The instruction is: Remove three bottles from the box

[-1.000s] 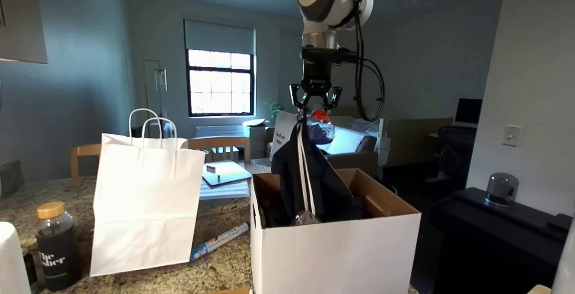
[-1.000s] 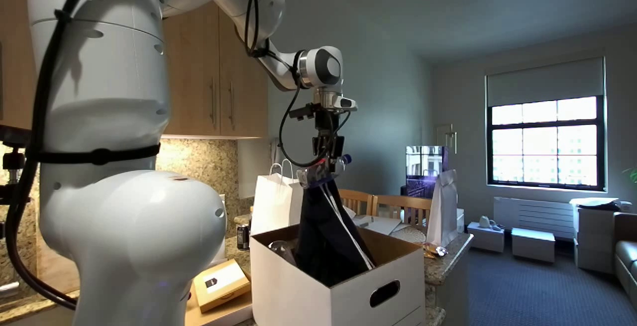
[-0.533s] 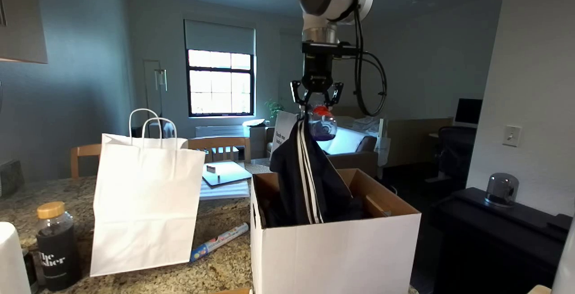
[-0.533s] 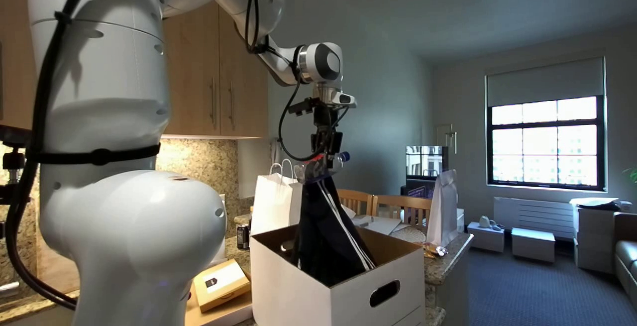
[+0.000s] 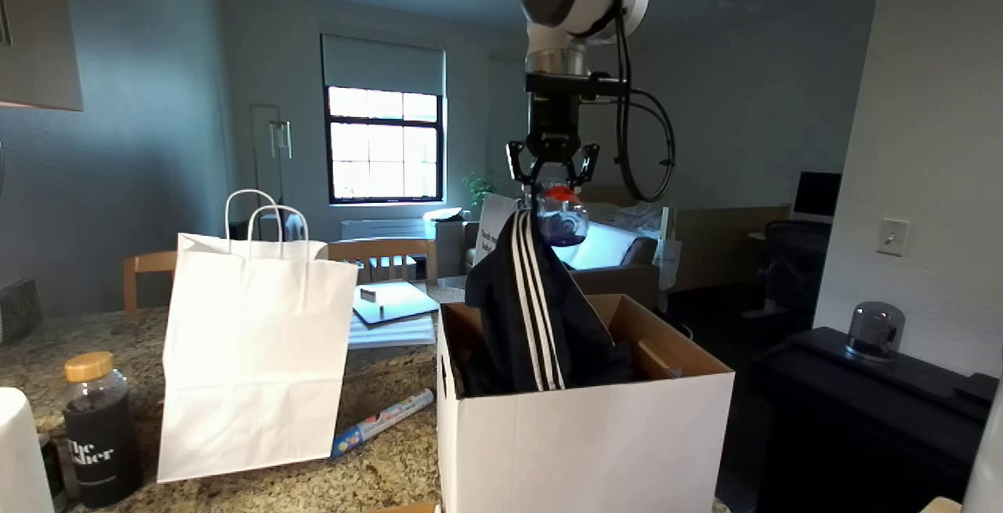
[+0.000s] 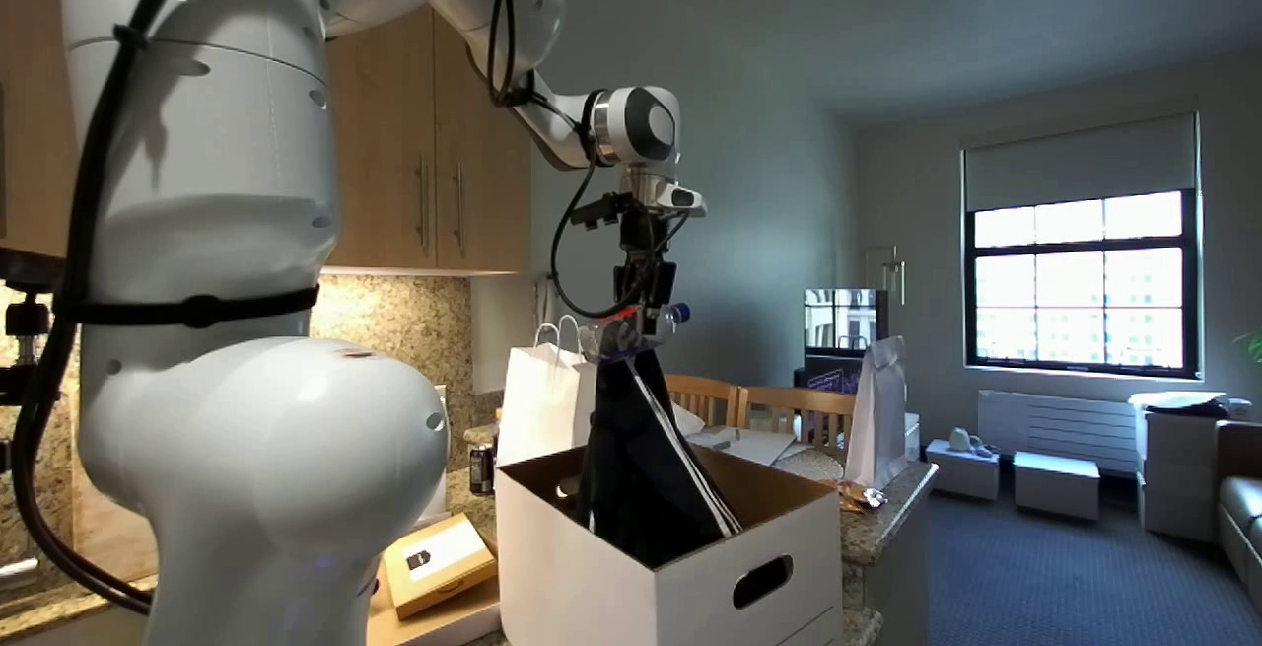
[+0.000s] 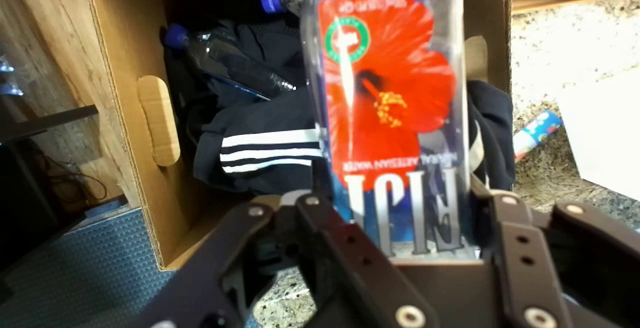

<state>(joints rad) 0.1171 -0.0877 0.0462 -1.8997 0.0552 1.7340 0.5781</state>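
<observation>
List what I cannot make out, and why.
Wrist view:
far end of the held bottle, cut off by the top edge;
body of the bottle behind it, which it mostly covers;
whatever lies under the striped clothing.
In an exterior view:
bottom of the box, beyond the lower edge.

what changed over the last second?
The gripper rose slightly with its bottle; the dark cloth hanging below turned, showing more of its white stripes; a clear rounded object at the rim of the box is gone from both exterior views. Nothing newly gripped or released. The box and paper bag stayed put.
</observation>
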